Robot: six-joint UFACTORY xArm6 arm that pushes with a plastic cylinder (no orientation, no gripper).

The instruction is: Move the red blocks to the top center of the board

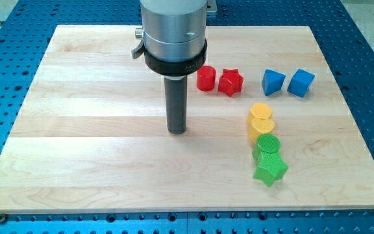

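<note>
A red cylinder (pixel 206 78) and a red star block (pixel 230 82) sit side by side, touching or nearly so, in the upper middle of the wooden board (pixel 76 130), a little right of centre. My tip (pixel 177 130) rests on the board below and to the left of the red cylinder, well apart from it. The arm's silver body (pixel 174 29) hangs over the board's top centre and hides part of the board behind it.
Two blue blocks (pixel 273 82) (pixel 301 83) lie to the right of the red ones. Two yellow blocks (pixel 261 112) (pixel 261 126) and two green blocks, a cylinder (pixel 268 145) and a star (pixel 270 169), form a column at lower right.
</note>
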